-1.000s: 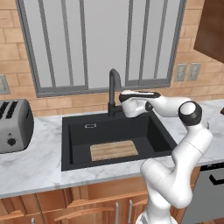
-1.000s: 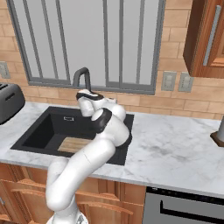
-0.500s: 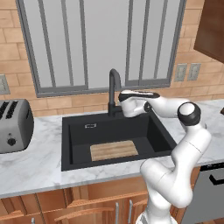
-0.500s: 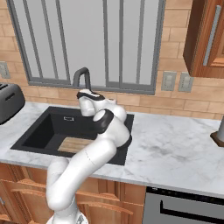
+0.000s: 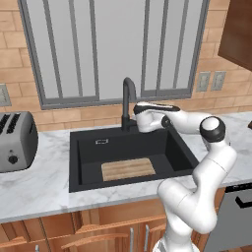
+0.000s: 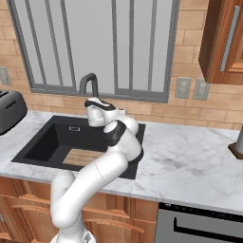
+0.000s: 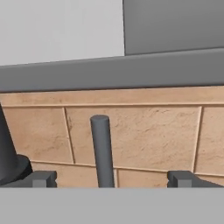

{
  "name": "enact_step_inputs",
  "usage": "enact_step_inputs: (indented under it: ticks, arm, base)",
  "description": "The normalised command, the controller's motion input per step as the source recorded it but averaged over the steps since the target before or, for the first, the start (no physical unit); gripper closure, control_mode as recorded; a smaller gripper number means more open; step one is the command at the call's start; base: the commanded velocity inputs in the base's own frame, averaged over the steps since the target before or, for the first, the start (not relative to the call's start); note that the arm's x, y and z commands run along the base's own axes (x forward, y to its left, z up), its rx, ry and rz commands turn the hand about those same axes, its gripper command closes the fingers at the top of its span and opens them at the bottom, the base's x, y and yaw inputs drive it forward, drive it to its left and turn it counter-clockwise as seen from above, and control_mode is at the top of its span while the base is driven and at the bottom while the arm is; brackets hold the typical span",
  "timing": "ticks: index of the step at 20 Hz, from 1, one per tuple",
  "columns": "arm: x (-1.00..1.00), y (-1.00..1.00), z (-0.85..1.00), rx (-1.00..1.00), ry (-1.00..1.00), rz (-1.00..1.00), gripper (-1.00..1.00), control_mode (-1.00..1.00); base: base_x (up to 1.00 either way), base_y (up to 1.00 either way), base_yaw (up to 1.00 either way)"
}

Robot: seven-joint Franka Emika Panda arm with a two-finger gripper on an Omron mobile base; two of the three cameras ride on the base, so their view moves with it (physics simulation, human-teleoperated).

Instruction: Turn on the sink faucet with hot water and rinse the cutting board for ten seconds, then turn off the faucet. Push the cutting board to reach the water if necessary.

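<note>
Nothing is changing visibly: gripper [image 7: 111, 179], jaws apart, is still straddling the faucet [image 5: 129, 103] lever [image 7: 102, 151], unclosed. Board [image 5: 128, 169] is lying dry in the sink [image 5: 78, 152], near-centre; no water is flowing.

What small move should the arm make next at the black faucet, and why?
Probably ease the open gripper forward and close on the small grey lever handle, which stands upright between its fingertips. No water runs from the tall matte-black gooseneck faucet, and the light-wood cutting board lies dry in the matte-black sink.
</note>
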Motion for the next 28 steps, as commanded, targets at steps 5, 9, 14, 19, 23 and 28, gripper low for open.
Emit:
enact_step_inputs:
  ticks: [5,9,14,19,23,28]
  arm:
    - [0.08,0.01,-0.07,0.00,0.00,0.00,-1.00,-1.00]
    - [0.01,0.01,-0.04,0.00,0.00,0.00,-1.00,-1.00]
    - [0.04,0.02,-0.01,0.00,0.00,0.00,-1.00,-1.00]
    - [0.10,0.00,0.00,0.00,0.00,0.00,-1.00,-1.00]
    - [0.13,0.02,0.00,0.00,0.00,0.00,-1.00,-1.00]
    - [0.09,0.02,0.00,0.00,0.00,0.00,-1.00,-1.00]
  base:
    - [0.00,0.00,0.00]
    - [0.00,0.00,0.00]
    - [0.00,0.00,0.00]
    - [0.00,0.00,0.00]
    - [0.00,0.00,0.00]
    - [0.00,0.00,0.00]
